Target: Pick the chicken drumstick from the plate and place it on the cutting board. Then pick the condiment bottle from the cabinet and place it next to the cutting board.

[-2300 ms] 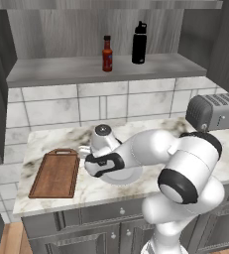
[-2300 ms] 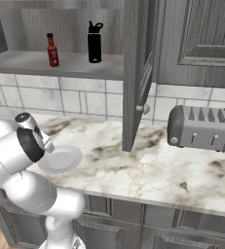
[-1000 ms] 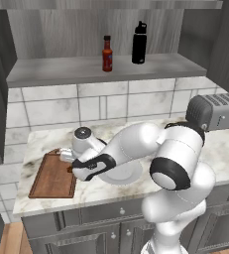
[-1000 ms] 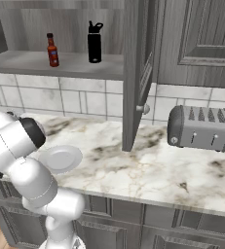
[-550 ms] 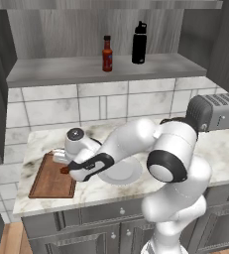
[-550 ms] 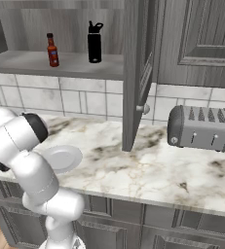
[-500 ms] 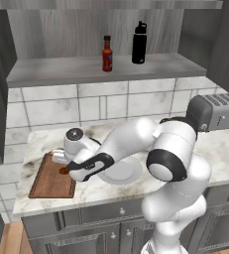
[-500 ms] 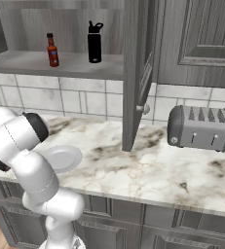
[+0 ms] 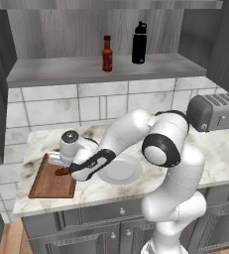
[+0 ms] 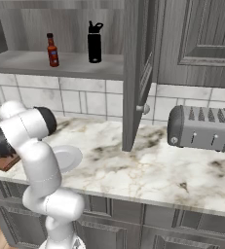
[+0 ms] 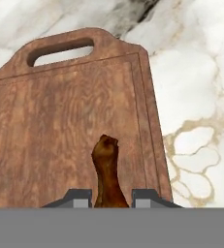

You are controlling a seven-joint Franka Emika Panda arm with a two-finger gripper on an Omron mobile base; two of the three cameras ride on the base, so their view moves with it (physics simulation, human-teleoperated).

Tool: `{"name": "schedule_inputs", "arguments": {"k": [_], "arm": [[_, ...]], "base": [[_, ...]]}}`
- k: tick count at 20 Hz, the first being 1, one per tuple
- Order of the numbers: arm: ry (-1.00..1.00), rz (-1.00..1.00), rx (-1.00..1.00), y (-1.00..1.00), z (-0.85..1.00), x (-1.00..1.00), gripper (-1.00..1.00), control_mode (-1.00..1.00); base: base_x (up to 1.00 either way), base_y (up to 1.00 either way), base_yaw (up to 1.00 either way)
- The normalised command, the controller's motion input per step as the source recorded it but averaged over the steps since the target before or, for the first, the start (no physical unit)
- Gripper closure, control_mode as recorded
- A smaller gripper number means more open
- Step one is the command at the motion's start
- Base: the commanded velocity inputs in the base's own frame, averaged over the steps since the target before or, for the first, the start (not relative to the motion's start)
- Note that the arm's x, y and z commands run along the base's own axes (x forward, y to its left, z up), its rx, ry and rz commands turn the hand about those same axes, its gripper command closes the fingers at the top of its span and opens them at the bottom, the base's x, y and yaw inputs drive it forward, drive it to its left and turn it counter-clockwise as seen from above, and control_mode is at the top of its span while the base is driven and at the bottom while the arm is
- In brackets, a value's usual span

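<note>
1. Gripper (image 11: 110, 193) is seen clamped on the chicken drumstick (image 11: 106, 172); in the hand view the meat is pinched between the two finger tips, with the thin end pointing away over the wood.
2. Drumstick is held over the cutting board (image 9: 49, 181), near the board's right-hand edge as seen from the left base view, where a small reddish bit (image 9: 62, 171) can be made out just beside the hand. Whether it is touching the wood or held just above it can't be told.
3. Board's handle cutout (image 11: 60, 51) is seen at the far end in the hand view, with marble counter (image 11: 200, 97) beyond and beside it.
4. Plate (image 9: 120, 170) is found just beside the board on the counter, bare, partly covered by the forearm.
5. Condiment bottle (image 9: 106, 53) is parked upright on the cabinet (image 9: 96, 69) shelf, with a taller black bottle (image 9: 139, 43) near it on the same shelf.
6. Toaster (image 10: 201, 128) is spotted on the counter well apart from the board, past the open cabinet door (image 10: 137, 73).
7. Board's corner (image 10: 2, 161) is also caught in the right base view, peeking out behind the arm.
</note>
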Motion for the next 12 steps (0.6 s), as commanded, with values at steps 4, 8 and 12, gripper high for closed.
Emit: {"name": "schedule_inputs", "arguments": {"k": [4, 8, 12], "arm": [[0.00, 0.00, 0.00, 0.16, -0.29, 0.16, 1.00, -1.00], [-0.02, 0.00, 0.00, 0.22, -0.24, 0.13, 1.00, -1.00], [-0.06, 0.00, 0.00, 0.36, -0.24, 0.09, 1.00, -1.00]], "base": [[0.00, 0.00, 0.00], [0.00, 0.00, 0.00], [0.00, 0.00, 0.00]]}}
